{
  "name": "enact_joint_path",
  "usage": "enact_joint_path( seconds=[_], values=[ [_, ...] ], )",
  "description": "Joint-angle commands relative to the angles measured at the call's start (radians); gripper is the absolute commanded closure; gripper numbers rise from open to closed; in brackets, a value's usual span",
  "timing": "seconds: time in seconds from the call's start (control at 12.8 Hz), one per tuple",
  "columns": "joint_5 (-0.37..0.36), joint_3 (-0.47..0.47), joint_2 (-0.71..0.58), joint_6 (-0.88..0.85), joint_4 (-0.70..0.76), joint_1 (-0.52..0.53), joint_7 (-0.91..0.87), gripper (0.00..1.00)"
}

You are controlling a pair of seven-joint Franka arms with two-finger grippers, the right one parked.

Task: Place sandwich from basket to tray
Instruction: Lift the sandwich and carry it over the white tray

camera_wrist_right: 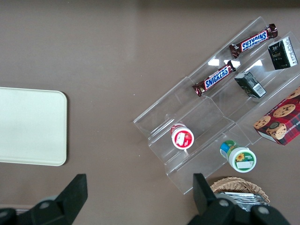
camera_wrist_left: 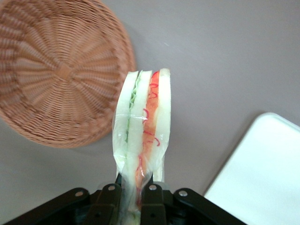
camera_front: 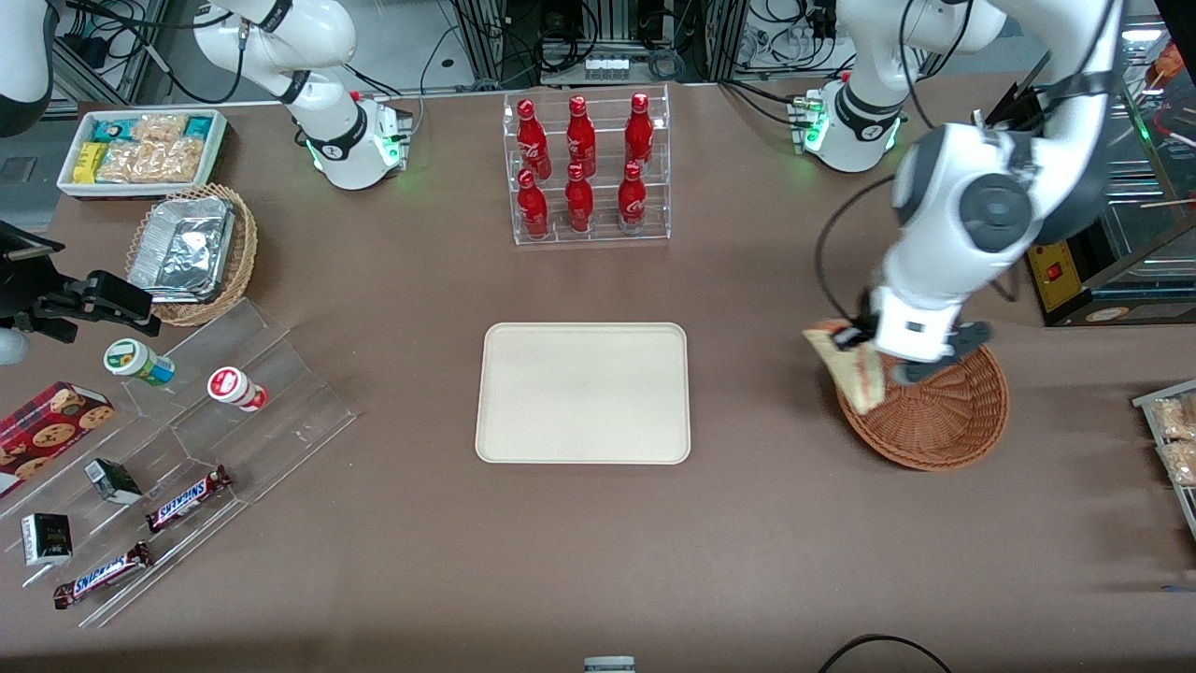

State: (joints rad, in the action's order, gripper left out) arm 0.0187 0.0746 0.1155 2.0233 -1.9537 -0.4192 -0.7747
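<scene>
I look at the tray (camera_front: 583, 393) first; it sits flat on the table, nearer the middle, with nothing on it. Farther toward the working arm's end is the basket (camera_front: 944, 421), and it looks bare inside. My gripper (camera_wrist_left: 133, 192) hangs above the basket's rim on the tray's side, pinching the wrapped sandwich (camera_wrist_left: 143, 136) by one end. I think I should carry it slowly across, keep it high over the tray's rim, then lower it before I let go.
</scene>
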Motion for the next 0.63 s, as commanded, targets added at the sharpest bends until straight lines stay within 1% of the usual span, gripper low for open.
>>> enact_joint_path(
  seconds=[0.0, 0.16, 0.55],
  values=[
    [-0.011, 0.014, 0.128, -0.005, 0.128, -0.119, 0.0, 0.88],
    [-0.008, 0.014, 0.2, 0.038, 0.171, -0.193, -0.006, 0.88],
    [-0.017, 0.014, 0.291, 0.181, 0.17, -0.325, -0.011, 0.88]
  ],
)
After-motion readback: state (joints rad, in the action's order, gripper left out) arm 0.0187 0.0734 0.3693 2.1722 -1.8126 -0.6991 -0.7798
